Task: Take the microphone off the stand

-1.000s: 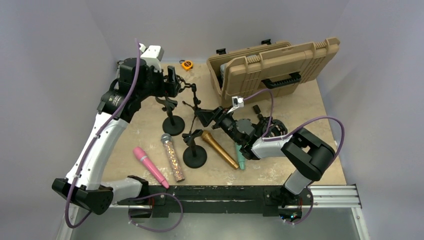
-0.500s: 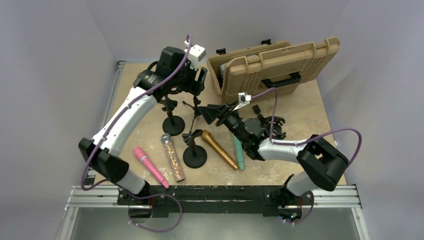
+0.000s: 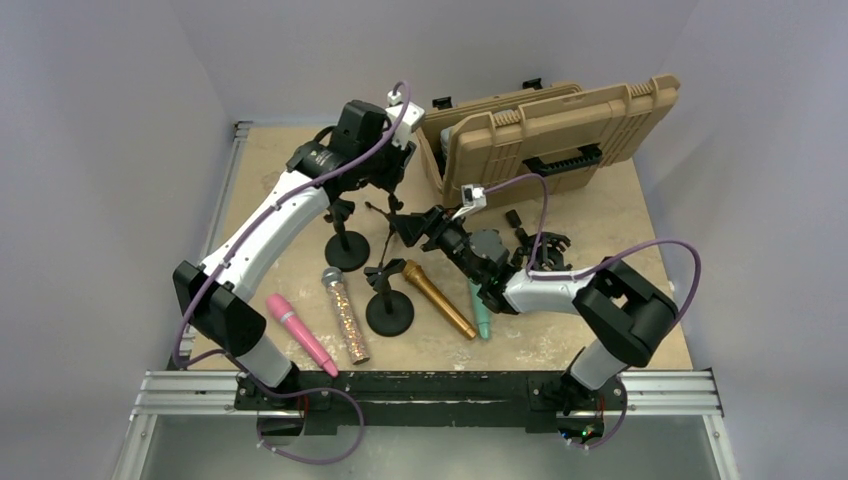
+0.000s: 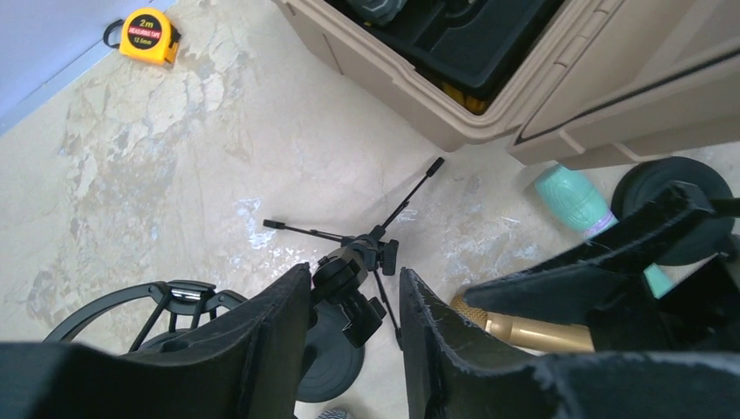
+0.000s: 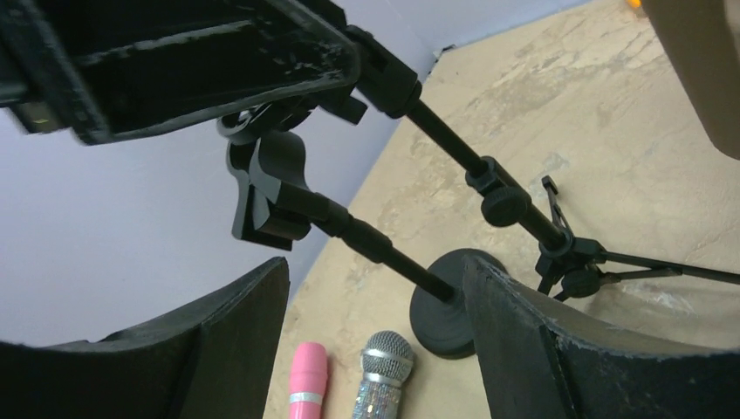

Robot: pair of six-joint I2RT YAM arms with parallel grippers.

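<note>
- Pink microphone (image 3: 298, 333) lies flat on the desk (image 3: 620, 220) nearest the arm bases, with a glitter microphone (image 3: 346, 318) just beside it on its right. Both are well apart from either gripper.
- Black and round-based, the near stand (image 3: 389, 312) stands upright between the glitter microphone and a gold microphone (image 3: 440, 300).
- Gold microphone lies slanted on the desk with its head toward the near stand's rod. A teal microphone (image 3: 481, 316) lies just beside its tail, partly under the right arm's wrist.
- Right gripper (image 5: 375, 271) is held well above the desk just beyond the gold microphone's head, pointing left. Its jaws are spread wide with nothing between them, and no microphone touches it.
- Far stand (image 3: 347, 250), also round-based, stands left of the right gripper. Its clip tilts at the top of the rod.
- Tripod stand (image 4: 381, 249) stands just behind these, legs splayed on the desk.
- Left gripper (image 4: 353, 275) comes from above with one finger on each side of the tripod stand's top. I cannot tell whether the jaws press on it. The gold and teal microphones lie on the desk to its right, apart from it.
- Tan case (image 3: 560, 130) sits open at the back right.
- Yellow tape measure (image 4: 144, 35) lies at the far edge.
</note>
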